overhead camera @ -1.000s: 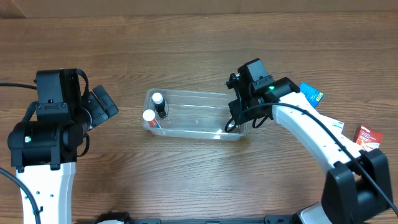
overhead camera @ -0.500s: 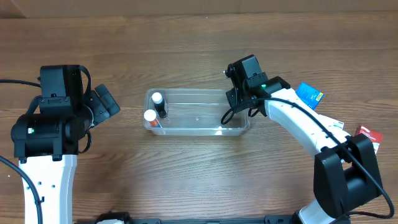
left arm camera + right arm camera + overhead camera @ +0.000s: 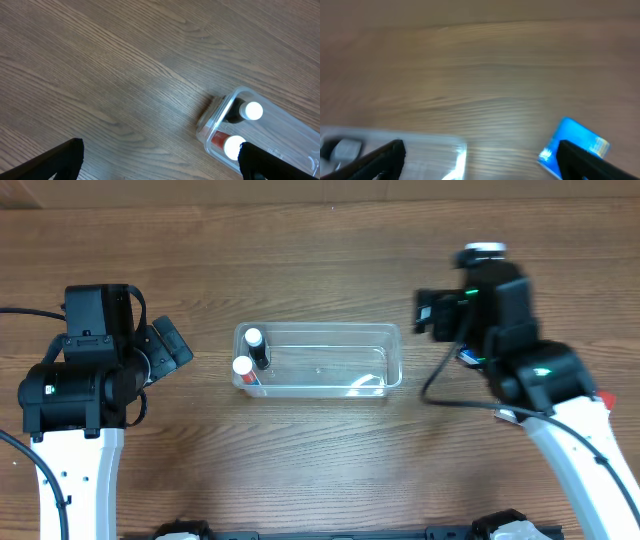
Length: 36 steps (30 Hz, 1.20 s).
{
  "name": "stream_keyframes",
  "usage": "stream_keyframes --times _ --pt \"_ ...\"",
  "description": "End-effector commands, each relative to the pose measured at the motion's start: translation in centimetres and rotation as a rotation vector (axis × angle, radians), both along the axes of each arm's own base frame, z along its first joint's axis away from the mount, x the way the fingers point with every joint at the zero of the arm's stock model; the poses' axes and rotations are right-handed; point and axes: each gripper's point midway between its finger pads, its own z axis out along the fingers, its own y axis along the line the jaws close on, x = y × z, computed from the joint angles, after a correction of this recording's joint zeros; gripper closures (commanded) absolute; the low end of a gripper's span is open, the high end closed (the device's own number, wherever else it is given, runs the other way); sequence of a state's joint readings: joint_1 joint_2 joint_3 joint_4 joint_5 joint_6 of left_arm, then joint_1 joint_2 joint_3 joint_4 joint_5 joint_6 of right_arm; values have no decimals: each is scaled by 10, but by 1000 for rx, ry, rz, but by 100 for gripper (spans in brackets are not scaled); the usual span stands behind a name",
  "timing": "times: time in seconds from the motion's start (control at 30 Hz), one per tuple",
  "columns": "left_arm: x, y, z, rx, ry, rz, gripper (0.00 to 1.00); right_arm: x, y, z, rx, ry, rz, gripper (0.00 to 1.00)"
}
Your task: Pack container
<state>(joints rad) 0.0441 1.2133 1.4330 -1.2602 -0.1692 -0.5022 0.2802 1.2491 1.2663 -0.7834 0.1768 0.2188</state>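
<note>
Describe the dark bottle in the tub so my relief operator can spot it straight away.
Find the clear container at the middle of the wooden table. At its left end sit two white-capped bottles. The black bottle is the one by the far rim; its dark body sets it apart from the red bottle on the near side.

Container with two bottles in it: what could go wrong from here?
1. The blue box lies near the container's right end. The open right gripper, if it reaches for the box, may shove the container.
2. The black bottle and red bottle sit crowded at its left end, so a jolt could tip them.
</note>
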Motion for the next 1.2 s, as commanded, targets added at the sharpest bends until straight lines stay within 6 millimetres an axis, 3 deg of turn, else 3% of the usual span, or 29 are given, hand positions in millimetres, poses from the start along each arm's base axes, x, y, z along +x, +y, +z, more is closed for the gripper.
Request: stream_keyframes --times 0.0,0.07,0.13,0.17,0.2,0.3,0.37,0.57,0.9,1.17 --pt "1 1 1 2 -2 -3 0 8 -67 -3 111 48 -280 0" --pt "1 1 1 2 -2 -3 0 13 -101 -26 193 138 -359 0" --pt "1 1 1 1 -2 -4 0 20 -121 -64 253 259 -408 0" --pt "1 1 1 0 -2 -5 0 23 -126 -103 248 374 -425 0" --pt "1 1 1 0 -2 -5 0 25 -127 -122 245 426 -431 0" --pt "1 1 1 0 -1 -4 0 26 -133 -171 216 552 -472 0" --pt "1 1 1 0 -2 -4 0 26 -138 -191 189 596 -493 0" --pt "1 1 1 0 -1 -5 0 31 -151 -202 126 591 -527 0" --pt "1 1 1 0 -1 -4 0 28 -149 -248 104 697 -501 0" --pt "2 1 1 0 -5 -5 0 34 -140 -248 137 686 -430 0"
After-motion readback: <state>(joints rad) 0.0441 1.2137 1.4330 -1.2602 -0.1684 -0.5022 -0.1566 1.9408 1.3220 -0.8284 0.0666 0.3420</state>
